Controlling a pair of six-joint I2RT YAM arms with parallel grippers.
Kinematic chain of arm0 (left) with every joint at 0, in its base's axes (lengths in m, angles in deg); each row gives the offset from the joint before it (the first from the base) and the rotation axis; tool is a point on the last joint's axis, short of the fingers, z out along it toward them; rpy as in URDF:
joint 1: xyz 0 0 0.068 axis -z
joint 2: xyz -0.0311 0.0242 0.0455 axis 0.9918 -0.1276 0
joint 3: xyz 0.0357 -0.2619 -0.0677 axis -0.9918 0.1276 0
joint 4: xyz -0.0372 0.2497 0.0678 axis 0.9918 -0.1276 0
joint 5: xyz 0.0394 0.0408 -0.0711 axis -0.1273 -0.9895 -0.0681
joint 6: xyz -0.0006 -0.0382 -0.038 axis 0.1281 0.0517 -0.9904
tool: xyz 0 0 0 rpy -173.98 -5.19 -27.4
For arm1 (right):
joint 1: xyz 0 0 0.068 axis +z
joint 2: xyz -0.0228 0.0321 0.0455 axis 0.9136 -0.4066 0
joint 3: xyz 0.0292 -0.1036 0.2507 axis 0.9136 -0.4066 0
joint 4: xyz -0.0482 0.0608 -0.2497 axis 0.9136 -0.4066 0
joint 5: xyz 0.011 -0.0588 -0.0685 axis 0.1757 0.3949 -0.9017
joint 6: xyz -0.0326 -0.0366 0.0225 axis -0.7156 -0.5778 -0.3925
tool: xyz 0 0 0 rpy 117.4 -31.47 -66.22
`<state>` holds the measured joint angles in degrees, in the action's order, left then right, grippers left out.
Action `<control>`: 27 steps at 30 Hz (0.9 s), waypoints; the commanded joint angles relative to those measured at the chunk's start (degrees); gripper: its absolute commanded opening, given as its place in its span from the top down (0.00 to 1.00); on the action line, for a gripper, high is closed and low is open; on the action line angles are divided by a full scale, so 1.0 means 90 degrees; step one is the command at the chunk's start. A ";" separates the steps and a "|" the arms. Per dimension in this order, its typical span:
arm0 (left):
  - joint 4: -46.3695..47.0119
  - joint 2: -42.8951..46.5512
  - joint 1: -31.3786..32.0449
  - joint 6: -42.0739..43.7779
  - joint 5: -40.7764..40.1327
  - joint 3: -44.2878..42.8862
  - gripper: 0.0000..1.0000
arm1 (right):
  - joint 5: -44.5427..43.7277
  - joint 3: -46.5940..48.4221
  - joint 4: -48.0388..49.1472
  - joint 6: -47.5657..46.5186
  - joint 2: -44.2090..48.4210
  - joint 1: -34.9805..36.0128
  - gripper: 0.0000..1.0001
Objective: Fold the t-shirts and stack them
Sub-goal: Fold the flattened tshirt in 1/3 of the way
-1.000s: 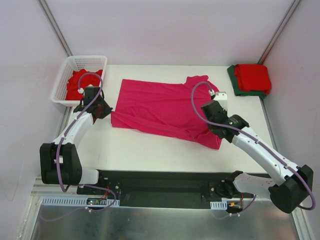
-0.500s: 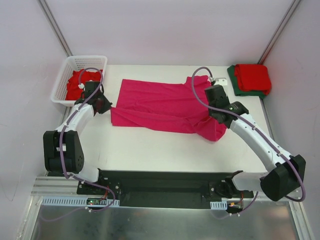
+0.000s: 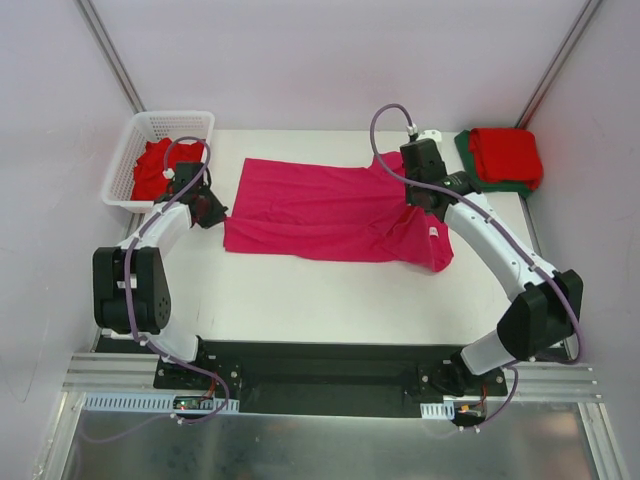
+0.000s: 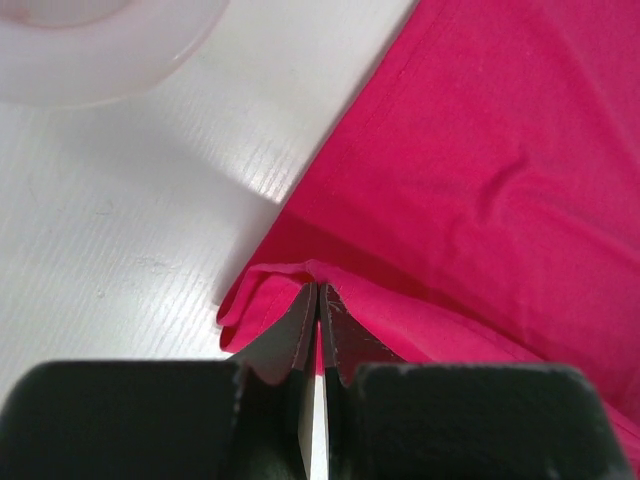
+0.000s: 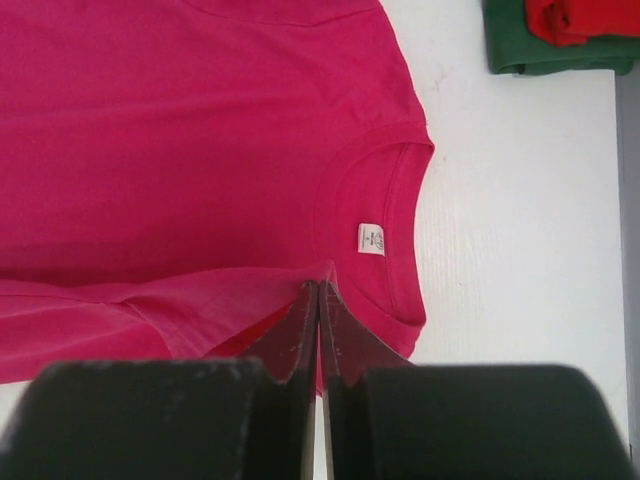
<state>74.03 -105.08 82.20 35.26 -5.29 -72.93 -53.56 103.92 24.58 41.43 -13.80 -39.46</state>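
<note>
A magenta-pink t-shirt lies spread across the middle of the table, its collar to the right. The small white neck label shows inside the collar. My left gripper is shut on a raised fold at the shirt's left corner. My right gripper is shut on a lifted edge of the same shirt, just short of the collar. At the far right corner a folded red t-shirt rests on a folded dark green one.
A white lattice basket stands at the far left corner with red cloth inside. The table's right edge runs close past the folded stack. Bare white tabletop lies between the shirt and the arm bases.
The right gripper has moved away from the bases with the shirt's near edge held. It travelled up to the collar, so the near right part now lies folded over.
</note>
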 commanded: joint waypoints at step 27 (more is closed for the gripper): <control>0.0225 -0.0377 -0.0036 0.0071 0.0298 -0.0337 1.00 | 0.2380 -0.1341 0.0465 0.0654 -0.1209 0.0205 0.98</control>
<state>75.21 -108.40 82.20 35.28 -3.89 -74.68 -33.74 91.51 27.32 46.35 -24.38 -38.28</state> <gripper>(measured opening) 0.006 0.018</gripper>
